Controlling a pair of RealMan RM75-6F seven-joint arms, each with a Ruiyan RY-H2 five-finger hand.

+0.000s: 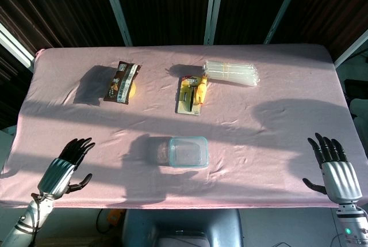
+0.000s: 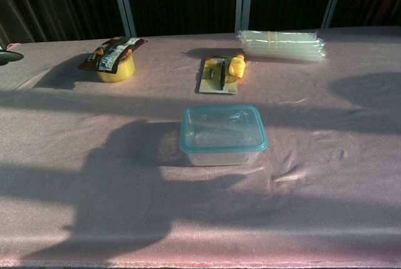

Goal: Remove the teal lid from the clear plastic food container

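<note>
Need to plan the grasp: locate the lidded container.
In both views the container sits centre-front on the pink table, nearer the robot than the yellow tool card.

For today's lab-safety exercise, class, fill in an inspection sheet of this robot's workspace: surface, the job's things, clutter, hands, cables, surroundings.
Surface: table under a wrinkled pink cloth, crossed by shadows.
Job's things: clear container near the front centre, teal lid on it, untouched.
Clutter: brown snack packet on a yellow roll at back left; yellow carded tool pack at back centre; bundle of clear tubes at back right.
Hands: left hand over the front left edge, fingers apart, empty; right hand at the front right edge, fingers apart, empty.
Cables: nothing seen on the table.
Surroundings: dark slatted wall with pale metal struts behind.
</note>
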